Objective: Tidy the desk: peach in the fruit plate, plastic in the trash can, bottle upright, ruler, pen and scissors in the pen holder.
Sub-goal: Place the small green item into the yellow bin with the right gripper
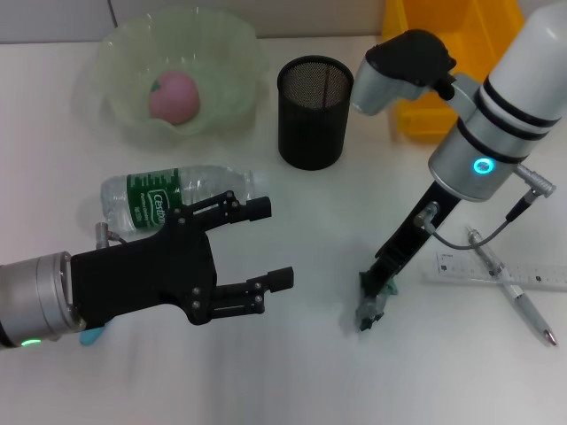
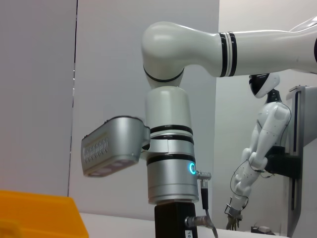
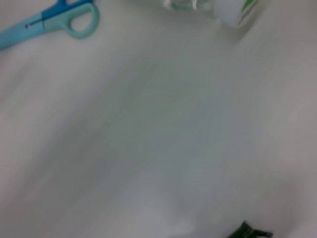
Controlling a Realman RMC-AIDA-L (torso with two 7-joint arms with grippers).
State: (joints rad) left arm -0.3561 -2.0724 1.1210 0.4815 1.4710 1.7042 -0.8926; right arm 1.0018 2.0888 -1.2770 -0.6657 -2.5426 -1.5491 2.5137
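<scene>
The pink peach (image 1: 174, 96) lies in the pale green fruit plate (image 1: 115, 44) at the back left. The bottle (image 1: 168, 197) lies on its side on the desk (image 1: 292, 372); its cap (image 3: 237, 10) shows in the right wrist view. My left gripper (image 1: 271, 243) hovers open just in front of the bottle. Under that arm a blue tip of the scissors (image 1: 89, 336) peeks out, and their handles (image 3: 74, 17) show in the right wrist view. My right gripper (image 1: 372, 301) points down at the desk, shut on a small green-grey piece of plastic (image 1: 367, 314). The ruler (image 1: 496, 270) and pen (image 1: 514, 292) lie to its right.
The black mesh pen holder (image 1: 314, 111) stands at the back centre, empty as far as I see. The yellow trash can (image 1: 443, 53) is behind the right arm; its corner (image 2: 34, 213) shows in the left wrist view.
</scene>
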